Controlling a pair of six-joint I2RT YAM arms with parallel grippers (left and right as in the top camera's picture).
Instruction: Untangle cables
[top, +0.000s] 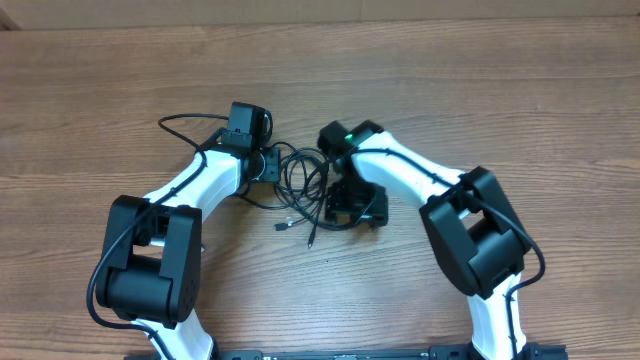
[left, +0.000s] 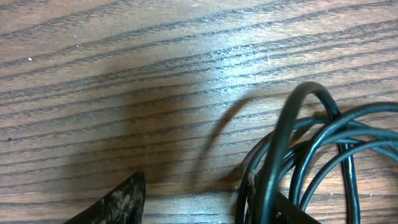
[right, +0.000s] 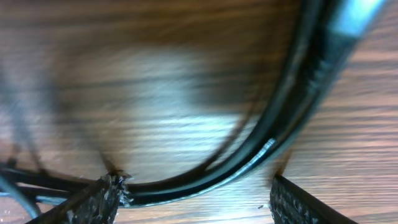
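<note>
The cables (top: 300, 180) are a tangle of thin black loops in the middle of the table, with small plug ends (top: 283, 226) trailing toward the front. My left gripper (top: 272, 165) sits at the tangle's left edge. In the left wrist view its jaws (left: 205, 211) stand apart over bare wood, and several cable loops (left: 311, 149) drape over the right finger (left: 292, 214). My right gripper (top: 350, 208) is low at the tangle's right side. In its blurred wrist view it (right: 196, 202) is open, and a curved cable (right: 249, 162) runs between the fingertips, close to the left one (right: 93, 202).
The wooden table (top: 520, 90) stretches wide on all sides of the tangle. Both white arms reach in from the front edge, their black bases (top: 145, 265) at the near left and near right. A thicker black wire (top: 180, 122) loops off behind the left wrist.
</note>
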